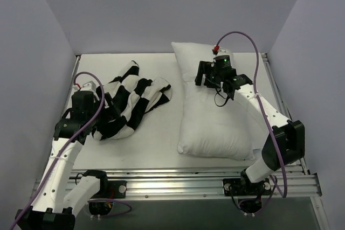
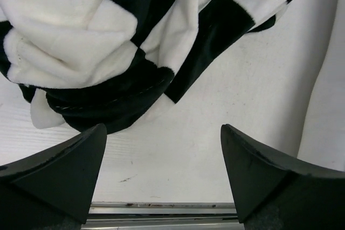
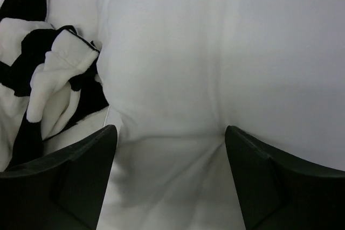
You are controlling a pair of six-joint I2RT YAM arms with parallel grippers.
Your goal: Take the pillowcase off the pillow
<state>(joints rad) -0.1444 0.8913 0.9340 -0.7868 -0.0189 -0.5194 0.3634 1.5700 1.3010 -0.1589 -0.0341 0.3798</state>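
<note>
The pillowcase lies crumpled on the tabletop, left of the pillow and fully off it, with bare tabletop between them. My left gripper hangs at the side of the pillowcase farthest from the pillow, spread wide with nothing between its fingers. My right gripper is over the pillow's far half, also spread and pinching nothing.
</note>
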